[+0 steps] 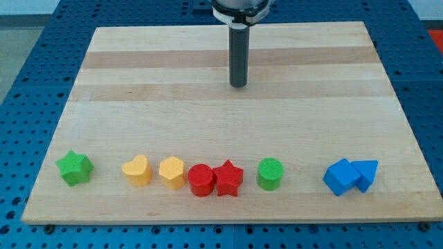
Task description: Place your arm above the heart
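The yellow heart (137, 170) lies near the view's bottom left on the wooden board (228, 62). My tip (238, 86) stands on the board near the view's top centre, far up and to the right of the heart, touching no block. Along the bottom, left to right: a green star (75, 168), the yellow heart, a yellow hexagon (172, 172), a red cylinder (201, 180) touching a red star (228, 178), a green cylinder (270, 173), and a blue cube-like block (340, 176) touching a blue triangle (366, 173).
The board rests on a blue perforated table (28, 55) that shows on all sides. The arm's white and black mount (240, 10) hangs at the view's top centre.
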You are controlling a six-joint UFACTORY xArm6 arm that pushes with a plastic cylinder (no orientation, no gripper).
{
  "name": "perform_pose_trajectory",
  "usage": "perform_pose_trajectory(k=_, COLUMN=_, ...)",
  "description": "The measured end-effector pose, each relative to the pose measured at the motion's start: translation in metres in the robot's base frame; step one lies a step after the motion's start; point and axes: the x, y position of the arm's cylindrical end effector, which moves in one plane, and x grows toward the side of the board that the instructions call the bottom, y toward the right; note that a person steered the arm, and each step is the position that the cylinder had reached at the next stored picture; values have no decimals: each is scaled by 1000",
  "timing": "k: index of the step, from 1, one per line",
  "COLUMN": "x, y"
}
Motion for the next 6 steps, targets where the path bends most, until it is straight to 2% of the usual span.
perform_pose_trajectory(k=2, x=4, y=0)
perform_pose_trajectory(k=3, x=38, y=-1)
perform_pose_trajectory(k=5, x=54, y=-7)
perform_pose_trajectory(k=6, x=56, y=-62)
